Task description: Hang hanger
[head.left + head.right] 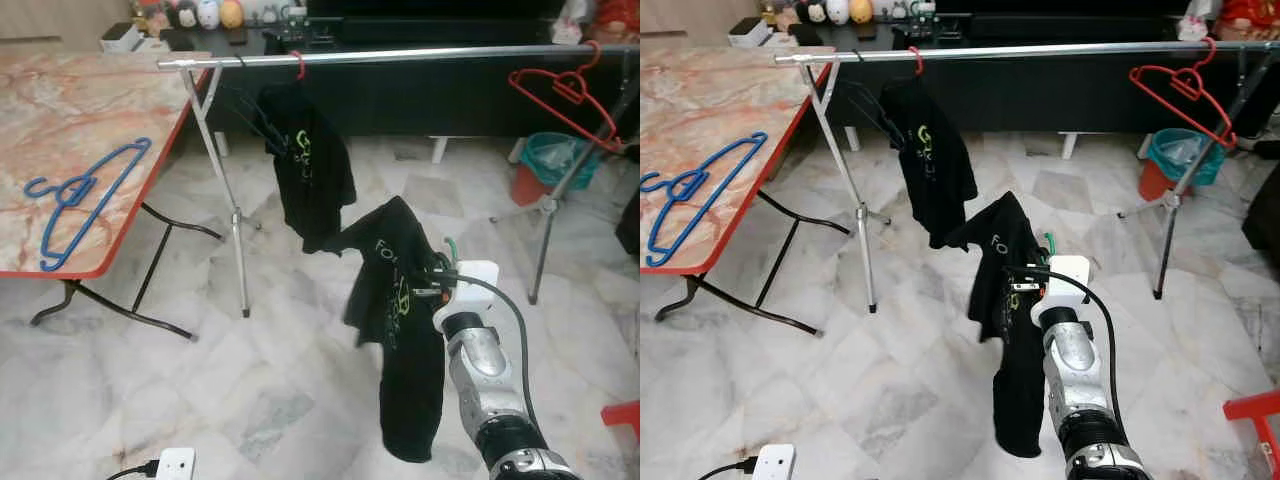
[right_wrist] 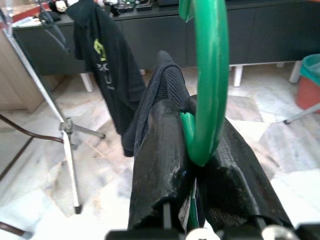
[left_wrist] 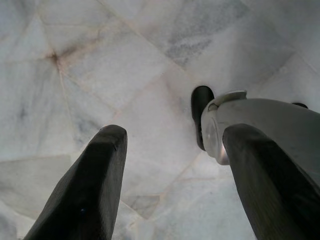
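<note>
Right claw (image 2: pixel 192 165) is nearest, its two black fingers (image 2: pixel 160 165) pinched tight on the green plastic hanger (image 2: pixel 210 75), with the hook rising straight up out of the grip. Black t-shirt with yellow-green print (image 1: pixel 400 330) hangs on that hanger, draped over the claw and down alongside the silver right arm (image 1: pixel 485 370), held in the air above the white marble floor (image 1: pixel 200 380). It is near the silver metal clothes rail (image 1: pixel 400 56) but below it, hook not touching the rail.

Second black t-shirt with yellow-green logo (image 1: pixel 310 165) already hangs from the rail on a red hanger hook (image 1: pixel 299 66), near the rail's left end, just behind and left of the held shirt. Empty red plastic hanger (image 1: pixel 560 90) hangs at the rail's right end. Rail sits on crossed metal legs (image 1: pixel 225 190).

Blue plastic hanger (image 1: pixel 85 195) lies flat on the pink marble-pattern worktop with red edge (image 1: pixel 60 100) at far left. Teal bin on a red base (image 1: pixel 550 165) stands on the floor behind the rail's right leg. White housing of the left claw shows at the bottom.

Left claw (image 3: pixel 170 165) hangs idle, fingers spread apart and empty, pointing down at the marble floor beside the robot's grey foot (image 3: pixel 250 125).
</note>
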Available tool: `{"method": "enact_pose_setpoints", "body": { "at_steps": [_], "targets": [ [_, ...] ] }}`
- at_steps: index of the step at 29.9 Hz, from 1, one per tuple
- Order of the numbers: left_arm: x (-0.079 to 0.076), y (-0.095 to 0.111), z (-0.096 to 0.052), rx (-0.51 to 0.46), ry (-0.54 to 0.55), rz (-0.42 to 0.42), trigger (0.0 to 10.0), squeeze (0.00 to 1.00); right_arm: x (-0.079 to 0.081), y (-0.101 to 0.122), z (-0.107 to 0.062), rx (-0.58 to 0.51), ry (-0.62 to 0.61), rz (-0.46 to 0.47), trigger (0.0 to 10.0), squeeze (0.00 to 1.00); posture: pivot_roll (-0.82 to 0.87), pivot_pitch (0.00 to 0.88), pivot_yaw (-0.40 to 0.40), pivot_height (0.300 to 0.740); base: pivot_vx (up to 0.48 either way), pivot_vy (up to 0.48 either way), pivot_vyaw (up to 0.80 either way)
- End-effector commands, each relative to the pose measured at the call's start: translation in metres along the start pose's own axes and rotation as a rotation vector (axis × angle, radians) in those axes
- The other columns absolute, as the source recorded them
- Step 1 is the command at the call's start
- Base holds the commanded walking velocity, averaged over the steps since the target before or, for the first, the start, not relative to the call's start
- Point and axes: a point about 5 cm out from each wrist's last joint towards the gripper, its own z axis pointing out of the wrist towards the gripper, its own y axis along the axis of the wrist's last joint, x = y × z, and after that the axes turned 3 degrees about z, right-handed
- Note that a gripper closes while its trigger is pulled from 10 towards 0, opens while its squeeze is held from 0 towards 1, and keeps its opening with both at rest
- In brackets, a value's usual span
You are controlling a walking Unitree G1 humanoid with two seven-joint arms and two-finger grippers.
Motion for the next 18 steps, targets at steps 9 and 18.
{"method": "enact_pose_setpoints", "body": {
  "at_steps": [9,18],
  "targets": [
    [0.034,0.035,-0.001,-0.190,0.066,0.049,10.0,0.00,-0.024,0.019,0.007,-0.005,0.069,-0.110,10.0,0.00,0.00,0.069,-0.003,0.740,0.000,0.000,0.00],
    [0.042,0.116,-0.009,-0.530,0.047,0.222,10.0,0.00,-0.027,0.035,0.013,0.024,0.301,-0.163,10.0,0.00,0.01,0.068,-0.005,0.740,0.000,0.000,0.00]
  ]
}}
